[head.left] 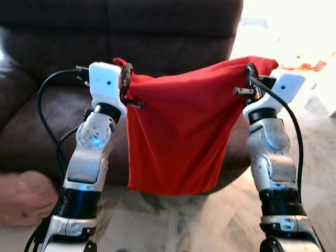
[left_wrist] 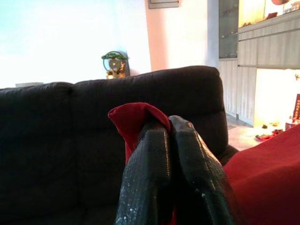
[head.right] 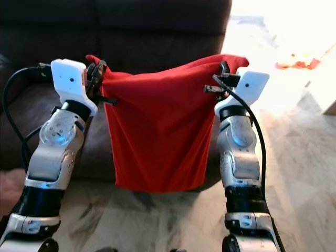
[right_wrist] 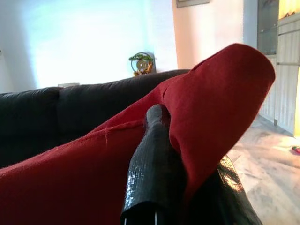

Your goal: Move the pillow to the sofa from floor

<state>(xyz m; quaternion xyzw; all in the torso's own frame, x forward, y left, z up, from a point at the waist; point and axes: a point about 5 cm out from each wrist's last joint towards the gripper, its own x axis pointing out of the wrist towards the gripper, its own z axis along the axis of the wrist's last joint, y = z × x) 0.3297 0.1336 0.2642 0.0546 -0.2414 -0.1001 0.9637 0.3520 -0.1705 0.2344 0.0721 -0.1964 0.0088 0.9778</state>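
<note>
the red pillow is held off the floor, hanging limp in front of the sofa's front edge, each top corner pinched by a gripper. the left gripper and the right gripper are pressed together on thin folds of cloth only. a corner could be lost if the arms are spread or swung forward unevenly, and the sagging lower edge could be snagged on the seat front. both forearms are raised upright, wrists level.

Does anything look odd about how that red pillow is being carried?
The red pillow hangs limp like an empty cover, sagging between the left pincer and right pincer, each pinching a top corner. It dangles in front of the sofa.
</note>
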